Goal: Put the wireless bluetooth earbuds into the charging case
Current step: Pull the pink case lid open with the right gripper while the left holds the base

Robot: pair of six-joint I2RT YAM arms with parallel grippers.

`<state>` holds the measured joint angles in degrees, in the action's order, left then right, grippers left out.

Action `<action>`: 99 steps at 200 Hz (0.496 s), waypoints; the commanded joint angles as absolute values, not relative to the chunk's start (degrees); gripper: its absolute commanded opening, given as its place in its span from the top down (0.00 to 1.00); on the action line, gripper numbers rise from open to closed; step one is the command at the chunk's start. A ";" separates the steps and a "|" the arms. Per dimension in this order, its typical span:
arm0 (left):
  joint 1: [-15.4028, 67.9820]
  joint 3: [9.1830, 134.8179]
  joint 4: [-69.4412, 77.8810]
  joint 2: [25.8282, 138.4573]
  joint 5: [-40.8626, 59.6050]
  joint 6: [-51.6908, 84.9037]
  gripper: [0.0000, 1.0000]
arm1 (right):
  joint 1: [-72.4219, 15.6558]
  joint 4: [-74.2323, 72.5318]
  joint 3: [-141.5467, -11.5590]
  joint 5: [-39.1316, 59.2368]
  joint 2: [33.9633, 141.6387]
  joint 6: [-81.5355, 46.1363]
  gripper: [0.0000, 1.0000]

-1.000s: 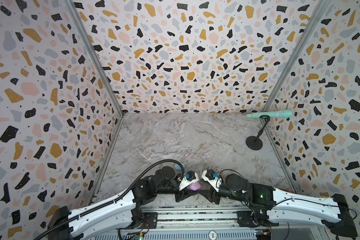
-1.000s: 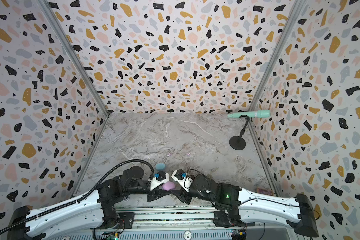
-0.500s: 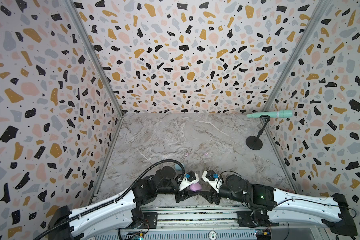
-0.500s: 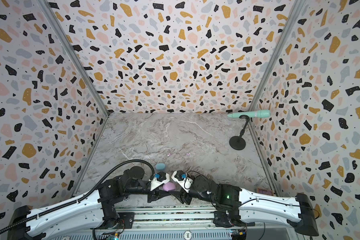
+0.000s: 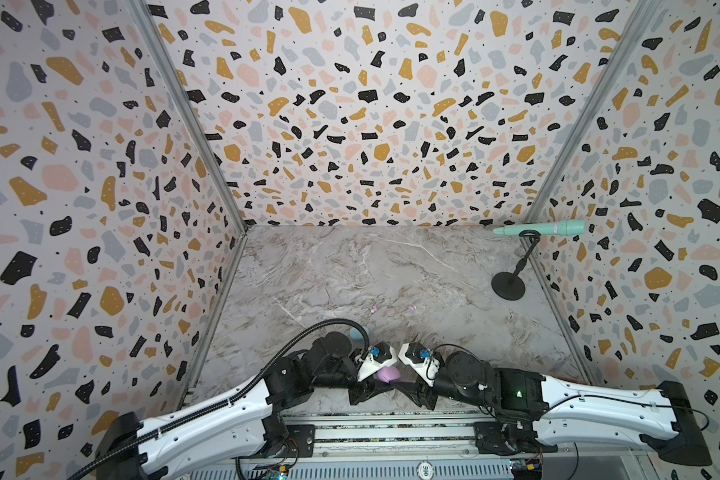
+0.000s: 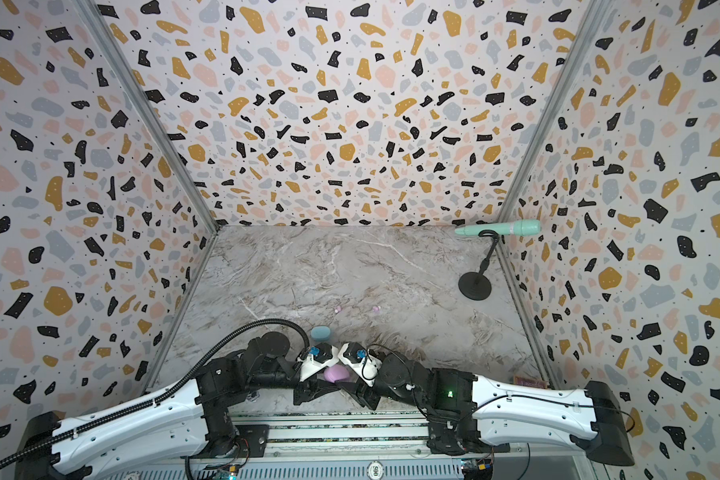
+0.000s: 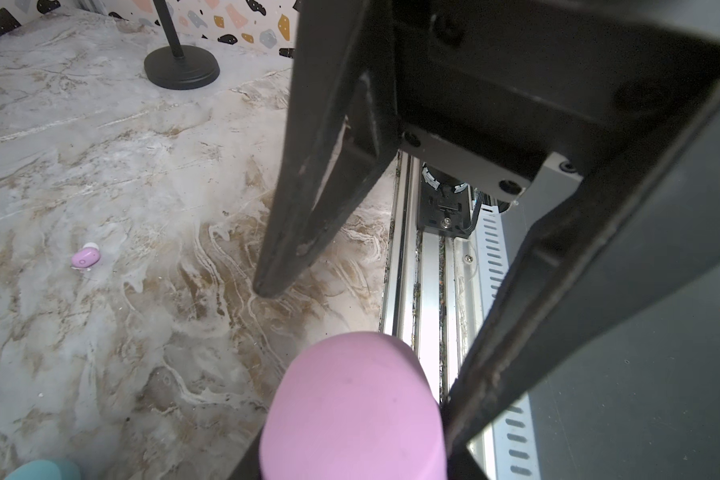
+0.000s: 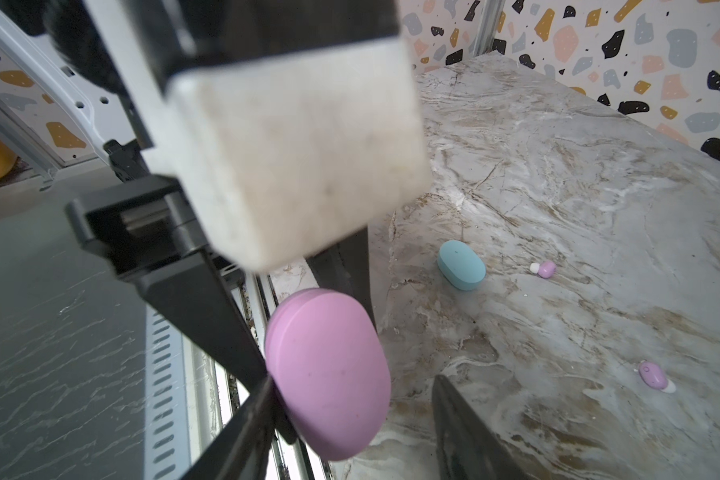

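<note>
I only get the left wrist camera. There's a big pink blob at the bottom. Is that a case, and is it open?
Observer: Yes, it's the pink case. The right wrist view shows the whole oval with its lid shut.
Operator: Is the blue case I half see open?
Observer: No. The right wrist view shows the blue case whole, shut, and lying apart from the pink one.
Operator: What's on top of that black stand?
Observer: In both top views it holds a mint-green microphone lying sideways.
</note>
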<state>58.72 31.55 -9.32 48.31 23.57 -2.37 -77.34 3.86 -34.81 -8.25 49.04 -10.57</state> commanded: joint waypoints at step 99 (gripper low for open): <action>58.90 33.88 -4.40 47.83 26.69 -2.73 1.00 | -77.57 6.49 -36.21 -15.39 46.76 -10.63 0.49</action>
